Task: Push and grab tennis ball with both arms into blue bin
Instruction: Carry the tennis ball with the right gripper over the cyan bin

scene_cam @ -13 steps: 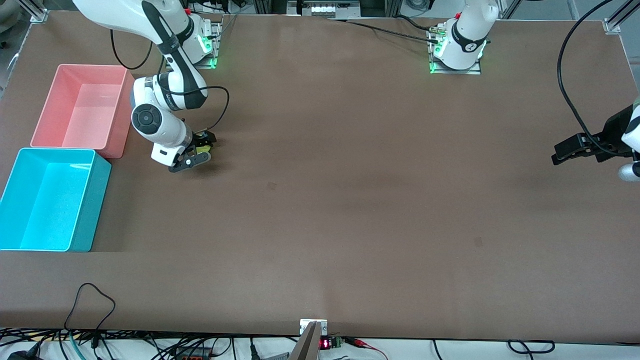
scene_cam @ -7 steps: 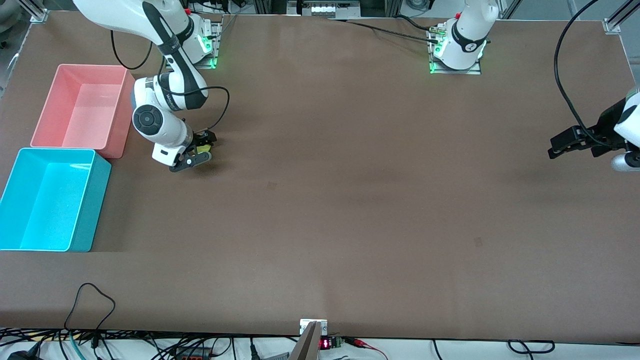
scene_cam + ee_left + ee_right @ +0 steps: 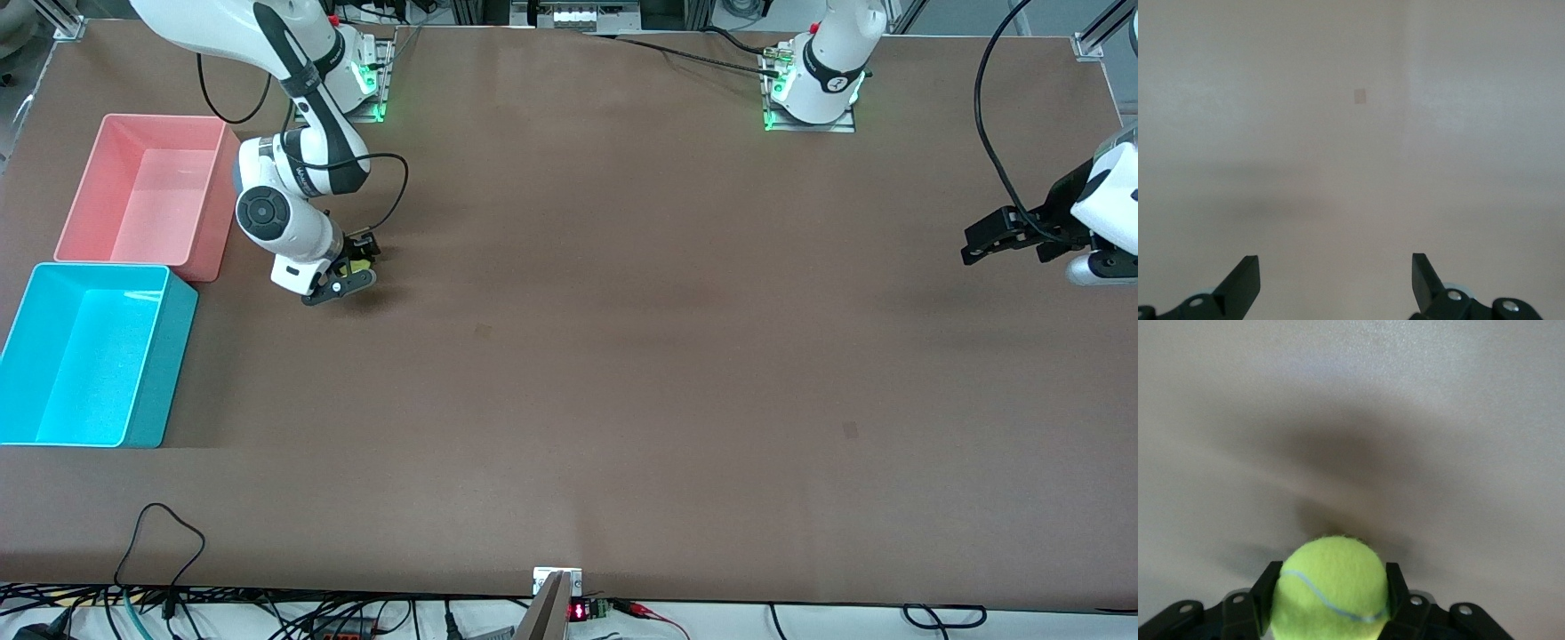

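Note:
The yellow-green tennis ball (image 3: 358,264) sits between the fingers of my right gripper (image 3: 356,263), just above the table beside the pink bin. In the right wrist view the ball (image 3: 1330,587) fills the gap of the gripper (image 3: 1331,595), with a black finger pressed on each side. The blue bin (image 3: 53,289) stands near the table's edge at the right arm's end, nearer to the front camera than the pink bin, and looks empty. My left gripper (image 3: 978,242) hangs open and empty over the left arm's end of the table; its two fingers stand wide apart in the left wrist view (image 3: 1335,283).
A pink bin (image 3: 116,133) stands next to the blue bin, farther from the front camera, and looks empty. Small faint marks lie on the brown table (image 3: 622,356). A black cable loop (image 3: 160,524) lies at the table's front edge.
My left gripper has drifted toward the table's middle and away from the front camera. My right gripper has stayed in place on the ball, shifting only slightly.

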Robot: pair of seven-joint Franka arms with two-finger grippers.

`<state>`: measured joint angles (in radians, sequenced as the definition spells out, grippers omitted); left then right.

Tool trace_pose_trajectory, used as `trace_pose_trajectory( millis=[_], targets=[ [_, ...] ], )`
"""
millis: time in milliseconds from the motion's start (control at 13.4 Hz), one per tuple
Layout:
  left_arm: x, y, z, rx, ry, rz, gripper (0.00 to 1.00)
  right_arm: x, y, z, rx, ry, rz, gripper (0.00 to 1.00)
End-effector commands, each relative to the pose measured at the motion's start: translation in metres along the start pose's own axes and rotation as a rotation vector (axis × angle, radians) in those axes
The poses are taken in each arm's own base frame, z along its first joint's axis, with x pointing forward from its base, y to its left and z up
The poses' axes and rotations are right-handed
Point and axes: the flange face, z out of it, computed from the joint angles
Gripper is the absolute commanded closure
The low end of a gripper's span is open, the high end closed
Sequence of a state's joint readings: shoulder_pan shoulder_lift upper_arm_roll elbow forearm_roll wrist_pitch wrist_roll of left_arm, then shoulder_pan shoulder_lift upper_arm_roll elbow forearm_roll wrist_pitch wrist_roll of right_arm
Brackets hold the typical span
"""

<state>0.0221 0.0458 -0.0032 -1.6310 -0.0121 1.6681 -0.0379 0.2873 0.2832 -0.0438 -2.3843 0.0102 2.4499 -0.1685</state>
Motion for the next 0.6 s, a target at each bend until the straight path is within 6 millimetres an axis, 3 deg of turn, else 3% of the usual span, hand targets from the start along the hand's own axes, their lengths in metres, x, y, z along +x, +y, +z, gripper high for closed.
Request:
trace_pose_trajectory(
  millis=[0,150,449,524],
  targets=[
    [-0.009,0.004,-0.012,-0.009,0.000,-0.002,0.00,-0.003,0.001,0.000,-0.005,-0.007,-0.016,0.96],
    [-0.009,0.003,-0.017,-0.009,-0.002,-0.002,0.00,0.007,0.010,-0.029,-0.010,0.053,0.005,1.00],
    [-0.008,0.001,-0.011,-0.009,-0.009,-0.003,0.00,0.015,0.075,-0.097,-0.002,0.113,0.098,1.00],
    [-0.008,0.001,-0.011,-0.011,-0.009,-0.003,0.00,0.014,0.099,-0.110,-0.002,0.124,0.109,1.00]
  ],
)
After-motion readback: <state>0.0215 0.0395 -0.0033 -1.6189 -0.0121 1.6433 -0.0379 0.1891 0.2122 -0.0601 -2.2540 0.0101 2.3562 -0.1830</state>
